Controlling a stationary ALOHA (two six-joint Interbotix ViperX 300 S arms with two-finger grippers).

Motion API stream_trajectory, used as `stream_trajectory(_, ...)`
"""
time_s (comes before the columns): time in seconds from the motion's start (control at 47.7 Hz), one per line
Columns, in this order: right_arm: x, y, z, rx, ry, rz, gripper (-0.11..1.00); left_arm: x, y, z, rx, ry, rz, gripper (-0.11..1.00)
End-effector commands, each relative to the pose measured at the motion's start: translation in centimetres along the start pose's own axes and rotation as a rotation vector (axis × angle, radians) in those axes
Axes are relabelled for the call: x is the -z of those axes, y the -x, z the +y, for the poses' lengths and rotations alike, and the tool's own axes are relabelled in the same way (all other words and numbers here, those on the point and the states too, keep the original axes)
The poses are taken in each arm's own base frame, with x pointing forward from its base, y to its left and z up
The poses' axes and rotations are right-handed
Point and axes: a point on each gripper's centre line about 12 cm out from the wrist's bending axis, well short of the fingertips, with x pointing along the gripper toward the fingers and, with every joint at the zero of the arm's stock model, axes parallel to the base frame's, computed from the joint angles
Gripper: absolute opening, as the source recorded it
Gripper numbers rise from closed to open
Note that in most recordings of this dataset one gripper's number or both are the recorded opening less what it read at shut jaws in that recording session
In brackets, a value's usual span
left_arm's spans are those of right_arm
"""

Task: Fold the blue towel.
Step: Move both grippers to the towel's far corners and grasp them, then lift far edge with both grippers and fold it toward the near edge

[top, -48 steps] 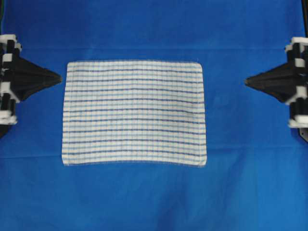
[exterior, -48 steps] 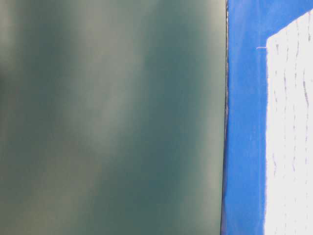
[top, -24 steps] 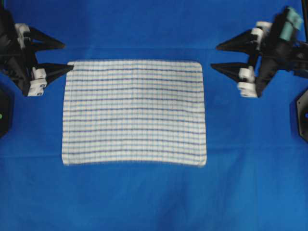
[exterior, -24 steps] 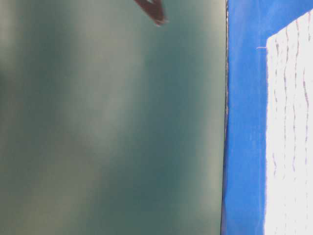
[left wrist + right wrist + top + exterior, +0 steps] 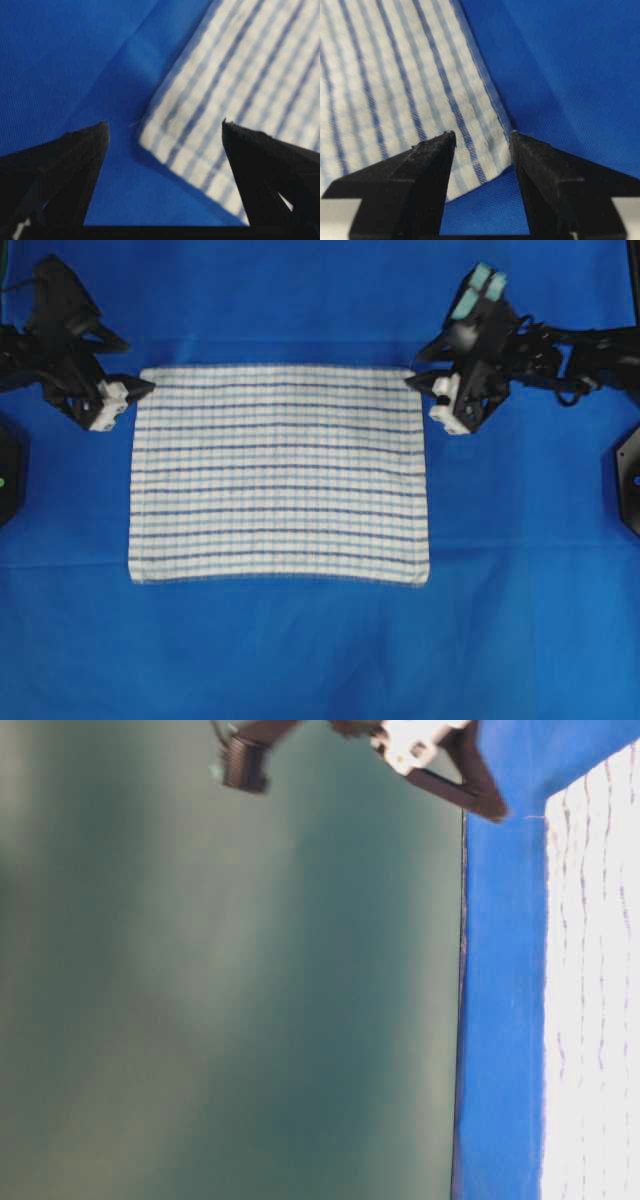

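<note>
The blue towel (image 5: 280, 475) lies flat and unfolded on the table, white with a light-blue check and dark-blue stripes. My left gripper (image 5: 138, 364) is open at the towel's far left corner. In the left wrist view the jaws (image 5: 164, 123) stand wide, with that corner of the towel (image 5: 240, 65) just ahead between them. My right gripper (image 5: 413, 366) is open at the far right corner. Its fingers (image 5: 482, 134) straddle the corner of the towel (image 5: 395, 75) without pinching it. The table-level view shows the towel's edge (image 5: 600, 1000) and one dark finger (image 5: 470, 785).
A plain blue table covering (image 5: 300, 660) spreads around the towel on all sides. Black arm bases sit at the left edge (image 5: 8, 470) and right edge (image 5: 630, 480). The table-level view shows the table's edge (image 5: 462, 1020) against a blurred grey-green background.
Both grippers went from shut to open. They swung from the towel's sides to its two far corners and moved inward. The towel has not moved.
</note>
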Motion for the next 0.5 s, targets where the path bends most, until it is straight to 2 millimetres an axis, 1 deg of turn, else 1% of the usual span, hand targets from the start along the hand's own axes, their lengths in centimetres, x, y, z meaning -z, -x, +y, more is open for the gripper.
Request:
stream_trajectory(0.0, -0.7, -0.8, -0.2, 0.005, -0.001, -0.007, 0.54, -0.2, -1.1, 0.4, -0.013, 0.011, 0.003, 0.89)
stream_trajectory(0.126, 0.2, -2.1, -1.0, 0.024, -0.017, 0.035, 0.54, 0.6, -2.1, 1.0, -0.033, 0.026, 0.037, 0.89)
stream_trajectory(0.294, 1.1, -3.7, -2.0, 0.044, -0.029, 0.069, 0.54, 1.1, -2.6, 1.5, -0.046, 0.039, 0.052, 0.89)
stream_trajectory(0.482, 1.3, -4.3, -2.1, 0.047, -0.032, 0.077, 0.53, 1.1, -2.8, 1.5, -0.048, 0.039, 0.065, 0.84)
